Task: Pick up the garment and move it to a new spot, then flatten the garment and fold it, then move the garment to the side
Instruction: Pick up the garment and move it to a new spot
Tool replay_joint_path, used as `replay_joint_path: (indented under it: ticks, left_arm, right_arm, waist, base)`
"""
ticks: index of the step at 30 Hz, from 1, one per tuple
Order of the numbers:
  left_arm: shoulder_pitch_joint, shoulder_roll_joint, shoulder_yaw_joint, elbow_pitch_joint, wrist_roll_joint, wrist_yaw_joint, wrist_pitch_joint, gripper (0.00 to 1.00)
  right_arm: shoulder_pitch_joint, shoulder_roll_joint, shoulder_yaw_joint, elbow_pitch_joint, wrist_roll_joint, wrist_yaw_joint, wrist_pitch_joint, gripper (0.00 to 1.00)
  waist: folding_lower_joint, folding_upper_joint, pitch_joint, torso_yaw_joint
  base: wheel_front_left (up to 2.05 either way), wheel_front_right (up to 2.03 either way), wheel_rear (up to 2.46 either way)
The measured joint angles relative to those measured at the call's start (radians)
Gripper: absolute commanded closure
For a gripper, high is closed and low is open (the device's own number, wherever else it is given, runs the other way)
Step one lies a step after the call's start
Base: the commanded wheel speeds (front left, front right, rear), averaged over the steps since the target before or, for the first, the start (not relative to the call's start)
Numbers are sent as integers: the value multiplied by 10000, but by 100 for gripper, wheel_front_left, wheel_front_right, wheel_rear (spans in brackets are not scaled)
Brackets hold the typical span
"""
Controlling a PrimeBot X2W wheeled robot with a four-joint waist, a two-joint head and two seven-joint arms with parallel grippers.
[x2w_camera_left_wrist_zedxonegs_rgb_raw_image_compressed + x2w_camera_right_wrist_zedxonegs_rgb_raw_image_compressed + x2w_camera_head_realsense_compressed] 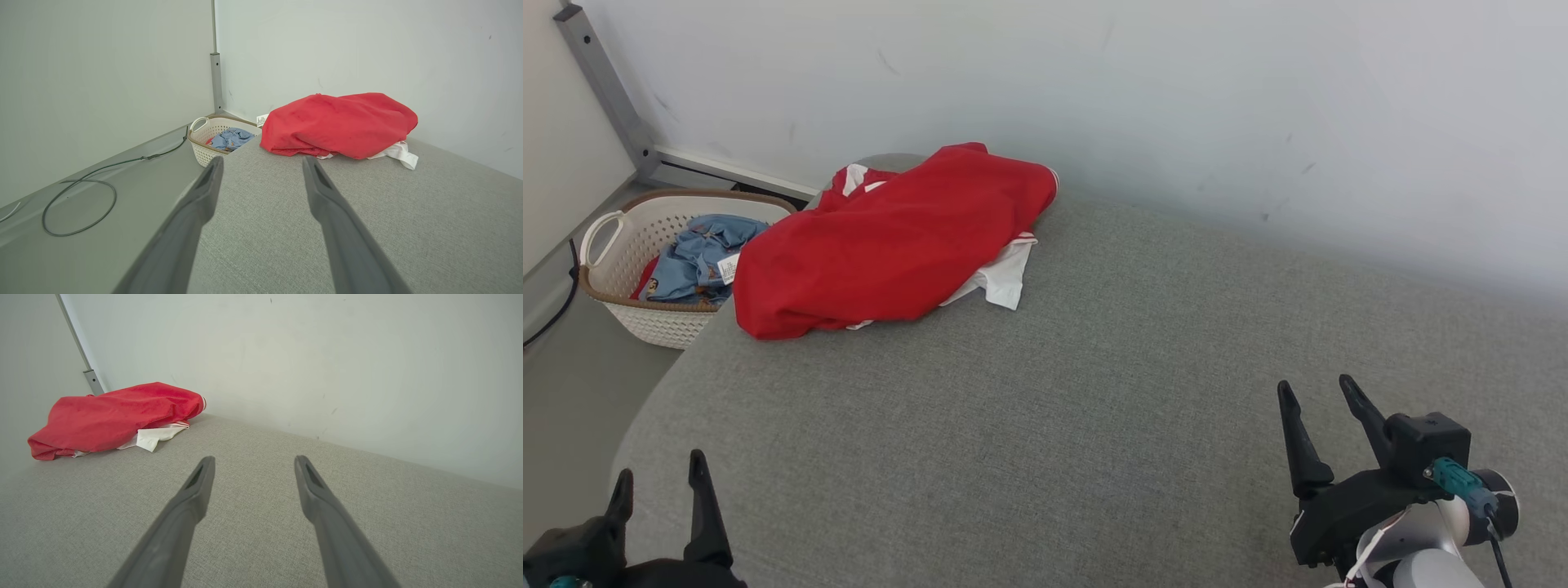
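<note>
Pickup step, not begun yet: red garment [890, 241] sits bunched at 11 o'clock, left gripper [660, 482] and right gripper [1315, 400] both gaping and empty, so next up is probably a long reach to grab it.

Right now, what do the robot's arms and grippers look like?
The left gripper and right gripper each have two long, black, tapering fingers on a black body. A teal plug with a black cable sits by the pale right forearm.

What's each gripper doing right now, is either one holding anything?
Left gripper: open, holding nothing.
Right gripper: open, holding nothing, well short of the red garment.
</note>
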Motion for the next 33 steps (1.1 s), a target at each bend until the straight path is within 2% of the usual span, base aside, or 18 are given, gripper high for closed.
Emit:
replay_joint_path:
  ticks: [3, 5, 11, 15, 19, 21, 33]
  left_arm:
    - [-126, 4, 15, 148, -290, -56, 109, 0]
    - [-488, 109, 23, 380, -545, -334, 272, 0]
    - [-3170, 832, -178, 1478, -1070, -1252, 938, 0]
    - [-4769, 1141, -201, 2470, -1287, -1787, 1354, 0]
    - [-6032, 1258, -71, 3735, -1946, -2174, 1942, 0]
    - [-6716, 1317, -36, 4598, -2345, -2222, 2266, 0]
    - [-8968, 2180, -278, 7398, -2228, -2391, 3235, 0]
  right_arm:
    - [12, -31, 2, 13, -2, 2, 29, 0]
    - [29, -36, 23, -33, -12, 2, 48, 0]
    - [30, -261, 38, -249, -115, 2, 180, 0]
    - [-17, -374, 219, -435, -347, 79, 410, 0]
    - [-228, -571, 276, -665, -487, 125, 619, 0]
    - [-300, -748, 276, -817, -587, 140, 719, 0]
    - [-685, -1381, 219, -1699, -809, 259, 1377, 0]
  waist:
    - [0, 0, 14, -23]
    - [0, 0, 51, -44]
    - [2, 0, 284, -112]
    - [3, 0, 499, -219]
    - [3, 0, 744, -463]
    - [3, 0, 886, -615]
    - [3, 1, 1881, -1662]
  base:
    - [0, 0, 0]
    - [0, 0, 0]
    - [0, 0, 0]
    - [0, 0, 0]
    - [0, 0, 0]
    - [0, 0, 0]
    - [0, 0, 0]
